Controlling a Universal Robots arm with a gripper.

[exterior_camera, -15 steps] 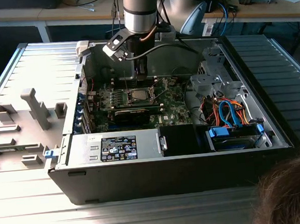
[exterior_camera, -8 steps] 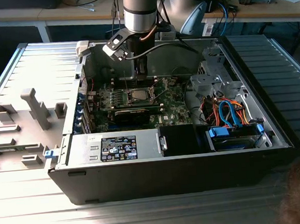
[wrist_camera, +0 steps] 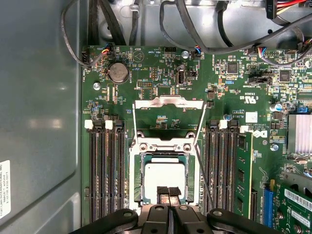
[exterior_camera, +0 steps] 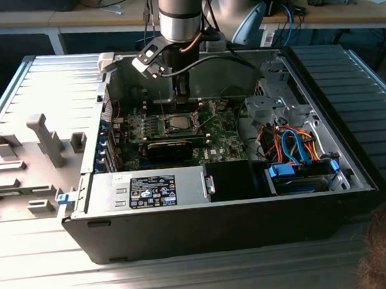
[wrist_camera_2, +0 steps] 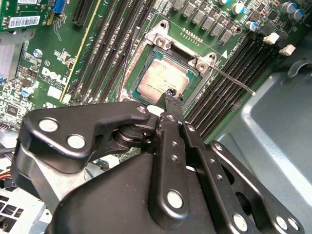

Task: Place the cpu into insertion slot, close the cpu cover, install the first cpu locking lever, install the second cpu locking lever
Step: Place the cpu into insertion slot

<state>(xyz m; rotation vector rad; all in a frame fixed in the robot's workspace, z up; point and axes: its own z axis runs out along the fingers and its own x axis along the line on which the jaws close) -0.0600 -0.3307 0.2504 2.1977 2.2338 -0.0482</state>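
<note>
Cpu (wrist_camera: 165, 176) lies flat in the slot (wrist_camera: 138, 185), middle of the board (wrist_camera: 146, 73), between the RAM slots (wrist_camera: 105, 170). Cover (wrist_camera: 168, 103) stands flipped up, I guess to let the chip in (one lever (wrist_camera_2: 234, 80) sticks out free). Gripper (wrist_camera: 168, 193) is pinched shut, tips at the cpu's edge.

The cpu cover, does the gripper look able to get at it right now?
Likely yes: the cpu cover is flipped open past the cpu with nothing over it, and the gripper hangs at the cpu's edge close by.
</note>
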